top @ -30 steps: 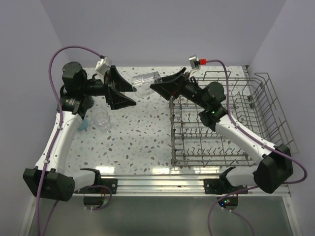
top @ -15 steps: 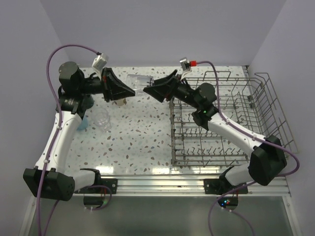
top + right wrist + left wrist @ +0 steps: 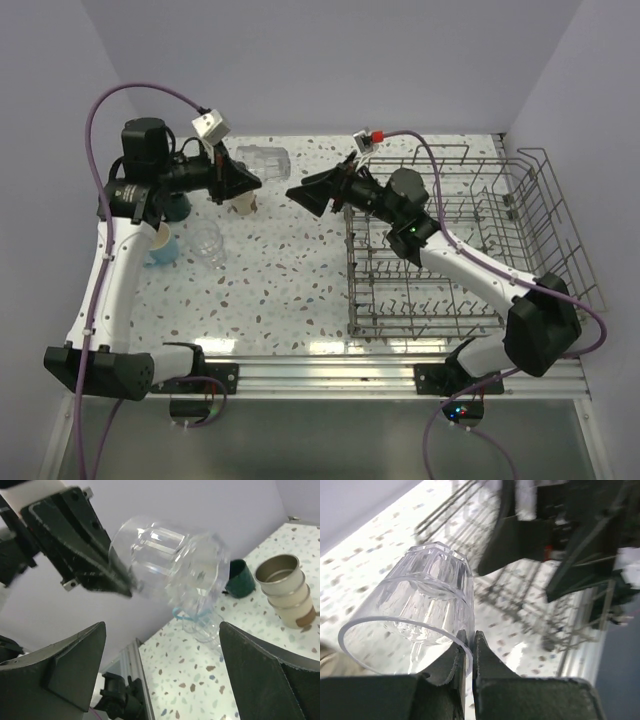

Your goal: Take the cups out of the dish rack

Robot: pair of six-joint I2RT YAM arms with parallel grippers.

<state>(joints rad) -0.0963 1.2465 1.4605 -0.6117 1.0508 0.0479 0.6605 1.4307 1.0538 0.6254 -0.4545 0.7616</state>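
Several cups (image 3: 207, 243) crowd the desk (image 3: 290, 285) beneath the glass tumbler (image 3: 420, 610) clenched in the left claw (image 3: 468, 640); the right claw (image 3: 303, 198) gapes alongside.

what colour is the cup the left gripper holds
Colourless, a clear faceted glass tumbler; best in the left wrist view.

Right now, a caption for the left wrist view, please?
Left tool pinching a clear glass by its rim, on its side above the table, rack beyond.
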